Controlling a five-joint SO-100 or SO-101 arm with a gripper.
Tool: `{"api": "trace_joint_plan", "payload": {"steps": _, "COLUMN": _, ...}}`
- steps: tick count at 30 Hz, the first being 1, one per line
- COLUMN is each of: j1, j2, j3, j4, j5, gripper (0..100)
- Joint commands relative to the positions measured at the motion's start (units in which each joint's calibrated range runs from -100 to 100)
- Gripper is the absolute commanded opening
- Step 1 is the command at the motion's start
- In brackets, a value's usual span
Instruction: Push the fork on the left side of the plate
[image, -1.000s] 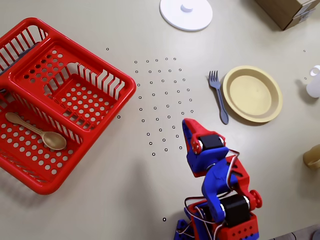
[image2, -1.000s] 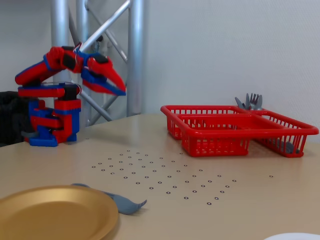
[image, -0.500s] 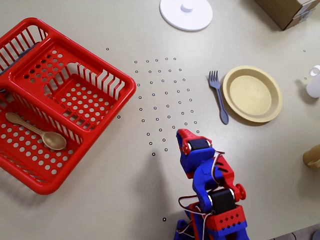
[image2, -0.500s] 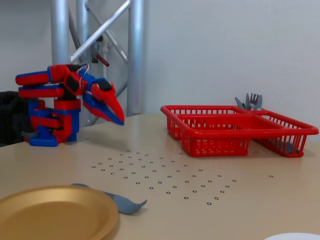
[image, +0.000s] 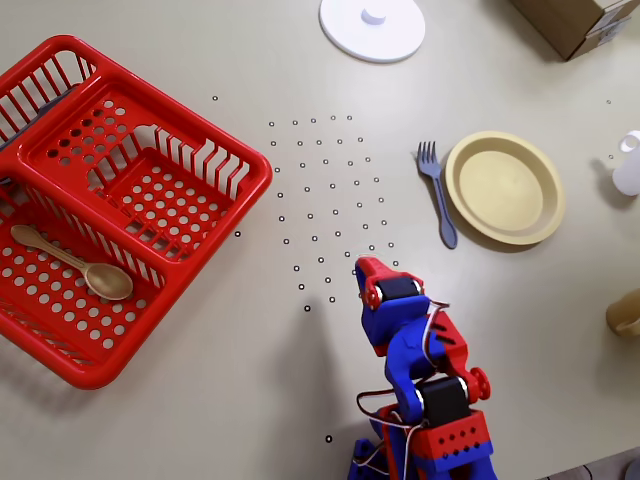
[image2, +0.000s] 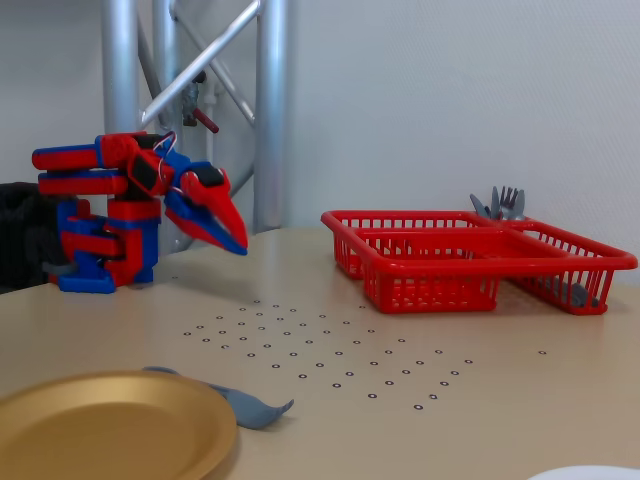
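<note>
The slate-blue fork (image: 437, 190) lies on the table right against the left rim of the pale-yellow plate (image: 505, 187) in the overhead view, tines toward the top. In the fixed view the fork (image2: 250, 404) pokes out from behind the plate (image2: 110, 425) at the lower left. My red and blue gripper (image: 362, 270) is shut and empty, held above the table below and left of the fork, well apart from it. In the fixed view the gripper (image2: 238, 244) points down to the right.
A red basket (image: 110, 190) at the left holds a tan spoon (image: 75, 262); in the fixed view the basket (image2: 470, 255) also holds grey cutlery (image2: 500, 203). A white disc with a knob (image: 372, 25), a cardboard box (image: 580, 20) and a white object (image: 628, 165) sit along the far and right edges.
</note>
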Motion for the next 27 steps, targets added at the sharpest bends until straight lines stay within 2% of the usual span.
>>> {"api": "trace_joint_plan", "payload": {"steps": 1, "j1": 0.6, "j2": -0.6, "j3": 1.1, "j4": 3.2, "j5": 0.6, "gripper": 0}}
{"api": "trace_joint_plan", "payload": {"steps": 7, "j1": 0.7, "j2": -0.7, "j3": 1.1, "j4": 11.3, "j5": 2.7, "gripper": 0}}
{"api": "trace_joint_plan", "payload": {"steps": 27, "j1": 0.2, "j2": -0.6, "j3": 1.1, "j4": 11.4, "j5": 1.2, "gripper": 2}}
